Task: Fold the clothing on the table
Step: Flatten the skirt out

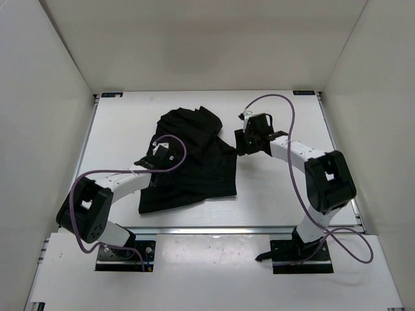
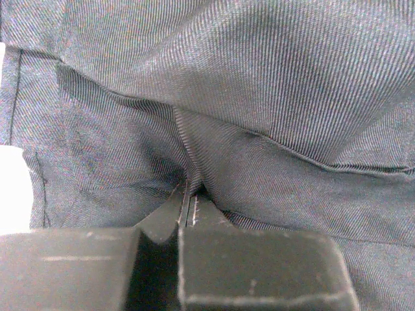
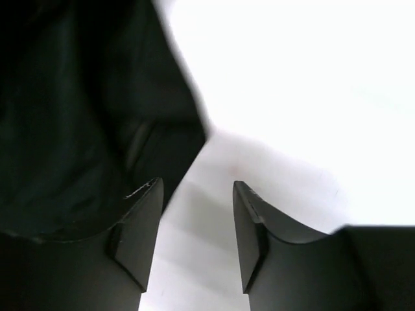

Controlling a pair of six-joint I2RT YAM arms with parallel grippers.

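Observation:
The black clothing (image 1: 194,165) lies crumpled on the white table (image 1: 279,188), bunched higher at its far end. My left gripper (image 1: 157,156) rests on the garment's left part. In the left wrist view, the left gripper (image 2: 189,192) is shut on a pinched ridge of the ribbed fabric (image 2: 259,97). My right gripper (image 1: 244,145) stands at the garment's right edge. In the right wrist view, this gripper (image 3: 198,184) is open with only bare table (image 3: 292,97) between its fingers. Its left finger (image 3: 139,220) overlaps the dark cloth (image 3: 78,116).
White enclosure walls (image 1: 45,71) close in the table on the left, back and right. A metal rail (image 1: 214,229) runs along the near edge. Purple cables (image 1: 292,120) loop off both arms.

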